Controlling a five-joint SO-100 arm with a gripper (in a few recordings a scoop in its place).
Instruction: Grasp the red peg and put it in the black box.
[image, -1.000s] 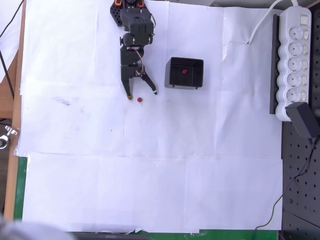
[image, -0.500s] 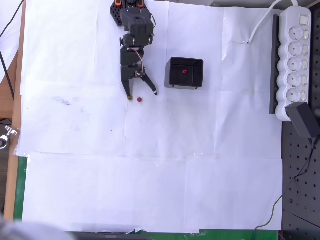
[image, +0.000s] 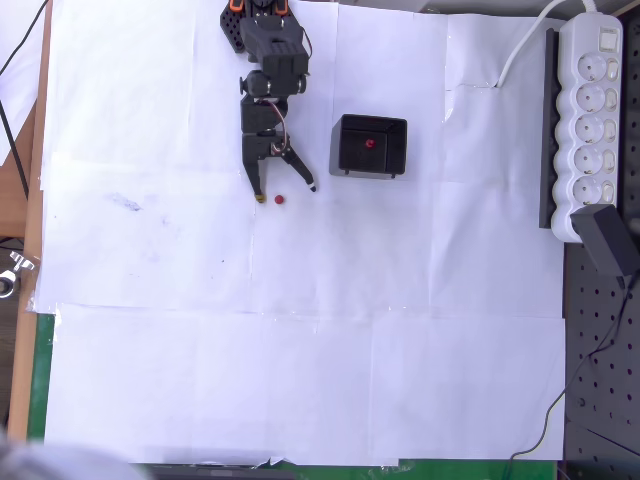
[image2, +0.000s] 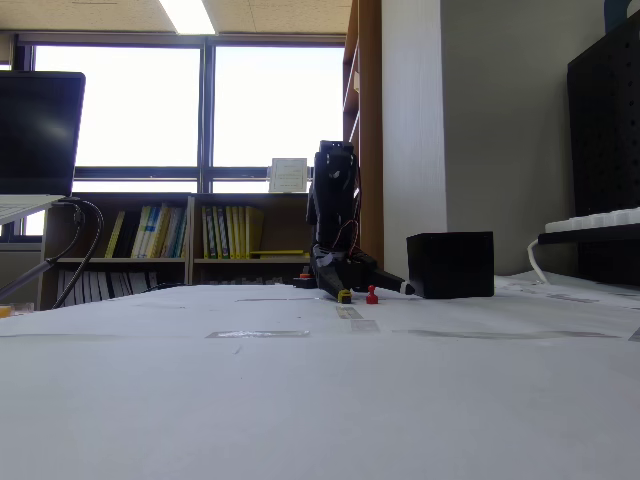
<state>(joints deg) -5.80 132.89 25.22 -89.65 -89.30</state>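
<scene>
A tiny red peg (image: 279, 199) lies on the white paper, also seen standing on the table in the fixed view (image2: 372, 295). My black gripper (image: 285, 191) is open just above it in the overhead view, one fingertip left of the peg and the other to its right, low over the paper. The gripper (image2: 372, 291) reaches down to the table in the fixed view. The black box (image: 369, 146) sits to the right of the arm, with another red peg (image: 370, 143) inside it. The box (image2: 450, 265) stands right of the gripper in the fixed view.
A white power strip (image: 590, 120) and a black adapter (image: 608, 238) lie at the right edge. A wooden table edge (image: 28, 220) runs down the left. A dark pegboard (image: 600, 390) fills the lower right corner. White paper (image: 300, 350) covers the table below the arm.
</scene>
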